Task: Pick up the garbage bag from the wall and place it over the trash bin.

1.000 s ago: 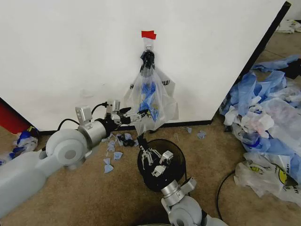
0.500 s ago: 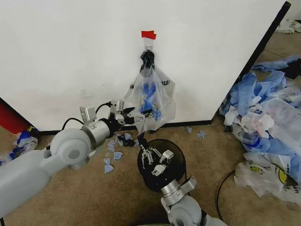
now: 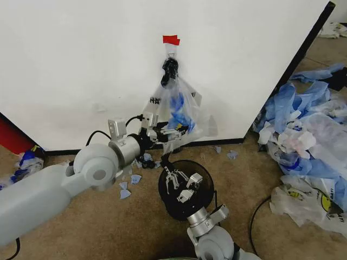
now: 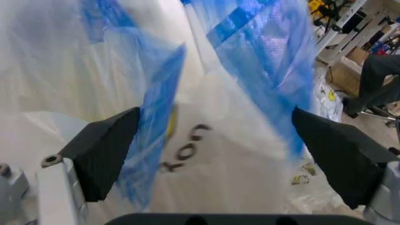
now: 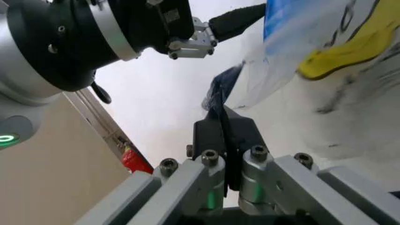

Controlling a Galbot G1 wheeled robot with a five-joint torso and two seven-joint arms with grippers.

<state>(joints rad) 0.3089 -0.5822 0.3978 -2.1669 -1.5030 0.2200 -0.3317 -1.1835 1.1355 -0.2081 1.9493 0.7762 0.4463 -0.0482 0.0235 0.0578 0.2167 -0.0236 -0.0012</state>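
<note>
Where folds blur together, garbage bag [image 3: 176, 111] between left gripper's [image 3: 174, 131] spread jaws.

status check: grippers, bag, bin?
Left gripper open, fingers either side of the bag. Right gripper shut, over the bin. Bag hangs on wall by clip; a THANK YOU bag behind it.

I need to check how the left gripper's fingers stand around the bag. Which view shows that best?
The left wrist view: both fingers stand wide apart with the garbage bag between them. The head view shows the left gripper at the bag's lower part; the right wrist view shows its body above.
</note>
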